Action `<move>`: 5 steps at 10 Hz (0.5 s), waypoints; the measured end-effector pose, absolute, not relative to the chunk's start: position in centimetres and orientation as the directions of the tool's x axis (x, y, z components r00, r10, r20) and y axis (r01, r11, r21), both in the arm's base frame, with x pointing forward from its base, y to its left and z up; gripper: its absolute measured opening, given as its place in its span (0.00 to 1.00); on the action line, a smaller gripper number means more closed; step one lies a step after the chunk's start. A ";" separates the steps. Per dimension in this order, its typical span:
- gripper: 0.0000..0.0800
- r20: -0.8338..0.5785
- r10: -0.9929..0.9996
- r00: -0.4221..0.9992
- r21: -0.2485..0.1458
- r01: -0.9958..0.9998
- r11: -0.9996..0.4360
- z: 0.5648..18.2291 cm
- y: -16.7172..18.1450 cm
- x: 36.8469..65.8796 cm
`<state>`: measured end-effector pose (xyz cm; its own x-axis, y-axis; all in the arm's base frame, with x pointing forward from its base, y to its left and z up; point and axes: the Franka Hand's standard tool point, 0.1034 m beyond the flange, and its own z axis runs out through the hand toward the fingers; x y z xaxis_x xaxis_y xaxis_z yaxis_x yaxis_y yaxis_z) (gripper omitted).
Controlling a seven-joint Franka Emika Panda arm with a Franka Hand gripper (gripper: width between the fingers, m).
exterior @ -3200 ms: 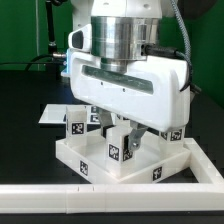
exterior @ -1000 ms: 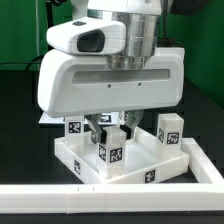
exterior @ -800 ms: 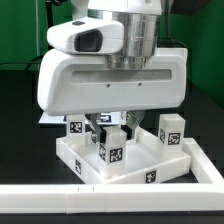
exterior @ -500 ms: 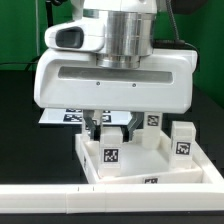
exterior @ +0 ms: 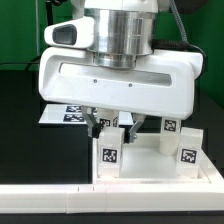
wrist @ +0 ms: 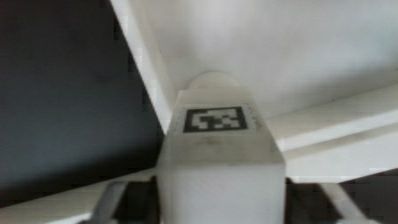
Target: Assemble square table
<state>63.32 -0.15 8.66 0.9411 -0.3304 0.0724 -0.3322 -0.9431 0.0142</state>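
Note:
The white square tabletop [exterior: 150, 162] lies on the black table toward the exterior view's right, rim up. My gripper [exterior: 112, 130] is shut on a white tagged leg [exterior: 109, 153] that stands upright at the tabletop's near corner on the exterior view's left. Two more tagged legs [exterior: 168, 128] [exterior: 187, 149] stand at the tabletop's right side. In the wrist view the held leg [wrist: 217, 150] fills the centre between my fingers [wrist: 118, 198], with the tabletop's rim [wrist: 267, 50] behind it. The leg's foot and its socket are hidden.
The marker board [exterior: 62, 113] lies flat behind, at the exterior view's left. A long white border bar [exterior: 50, 200] runs along the front edge, just in front of the tabletop. Bare black table [exterior: 30, 150] lies to the exterior view's left.
My gripper and the held leg have moved slightly toward the exterior view's left. The tabletop and the two other legs moved toward the right, uncovering more of the marker board.

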 end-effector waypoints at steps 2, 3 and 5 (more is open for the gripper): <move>0.77 0.075 -0.334 0.940 0.005 -0.335 -0.942 9.7 0.1 63.5; 0.77 0.082 -0.334 0.939 -0.002 -0.335 -0.942 10.5 0.2 63.7; 0.81 0.083 -0.335 0.939 -0.007 -0.336 -0.942 11.1 0.2 63.8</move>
